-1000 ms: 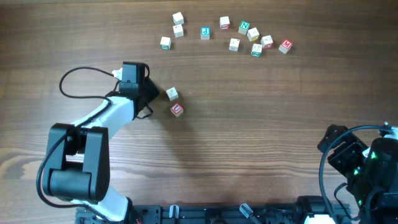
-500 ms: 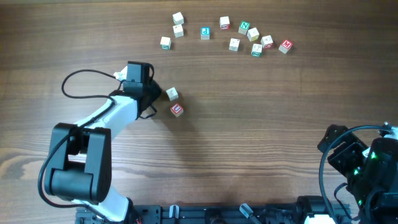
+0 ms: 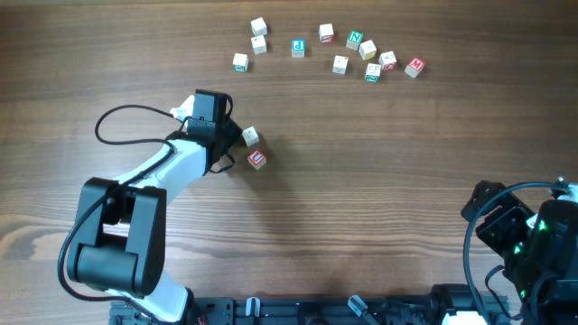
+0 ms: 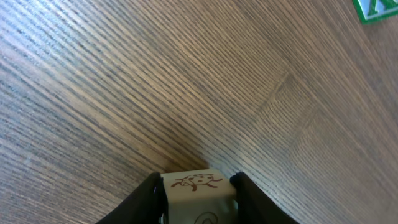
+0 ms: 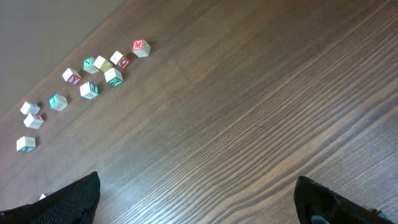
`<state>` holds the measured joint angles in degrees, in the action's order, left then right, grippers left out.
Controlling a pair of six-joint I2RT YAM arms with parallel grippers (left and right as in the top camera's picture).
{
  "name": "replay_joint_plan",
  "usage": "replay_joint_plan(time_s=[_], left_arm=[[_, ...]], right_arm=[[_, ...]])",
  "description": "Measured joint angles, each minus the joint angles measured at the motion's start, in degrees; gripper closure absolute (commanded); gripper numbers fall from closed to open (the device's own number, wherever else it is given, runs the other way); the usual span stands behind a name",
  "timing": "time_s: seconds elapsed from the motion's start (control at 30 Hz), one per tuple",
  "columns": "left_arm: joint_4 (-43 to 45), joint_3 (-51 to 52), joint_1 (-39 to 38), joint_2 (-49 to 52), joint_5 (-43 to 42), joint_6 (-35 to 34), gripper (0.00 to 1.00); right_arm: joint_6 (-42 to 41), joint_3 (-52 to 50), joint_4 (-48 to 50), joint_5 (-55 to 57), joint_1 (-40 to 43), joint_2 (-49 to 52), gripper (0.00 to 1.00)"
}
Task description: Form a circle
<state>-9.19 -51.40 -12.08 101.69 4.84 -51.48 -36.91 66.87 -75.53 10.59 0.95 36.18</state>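
The brown wood-grain worktop point(image 3: 379, 181) carries everything. At its near left corner stands the black-and-white left arm point(image 3: 113, 248), reaching up toward the middle of the worktop. The left tool point(image 3: 228, 137) at its end is clenched on a small pale wooden cube with a brown drawing point(image 4: 198, 190). In the left wrist view, both dark fingers point(image 4: 146, 199) press against the sides of that cube.

From above, the tool's tip lies just left of a plain pale wooden cube point(image 3: 250, 135); whether that is the same cube I cannot tell. Just below and right of it sits a pale wooden cube with a red print point(image 3: 257, 159), near it but not touching. This little cluster, a bit left of the worktop's centre, is all there is of the circle.

Toward the far edge, from its middle to the right, lie scattered pale wooden letter cubes with green, blue and red prints point(image 3: 368, 49) in a loose band, some close together, well apart from the cluster.

At the near right corner, the right tool point(image 5: 196, 193) is released, its fingers spread wide over bare wood.
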Motion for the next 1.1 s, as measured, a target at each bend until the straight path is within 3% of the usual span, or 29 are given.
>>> replay_joint_plan(time_s=[0.33, 0.8, 1.1], left_arm=[[-0.2, 0.0, -1.7, 0.0, 1.3, -3.8, 0.6], [-0.2, 0.0, -3.2, -0.1, 2.4, -5.9, 0.72], [0.0, 0.0, -2.2, -0.2, 2.6, -9.3, 0.69]], right_arm=[[-0.2, 0.0, 0.0, 0.0, 0.0, 0.0, 0.0], [-0.2, 0.0, 0.0, 0.0, 0.0, 0.0, 0.0], [-0.2, 0.0, 0.0, 0.0, 0.0, 0.0, 0.0]])
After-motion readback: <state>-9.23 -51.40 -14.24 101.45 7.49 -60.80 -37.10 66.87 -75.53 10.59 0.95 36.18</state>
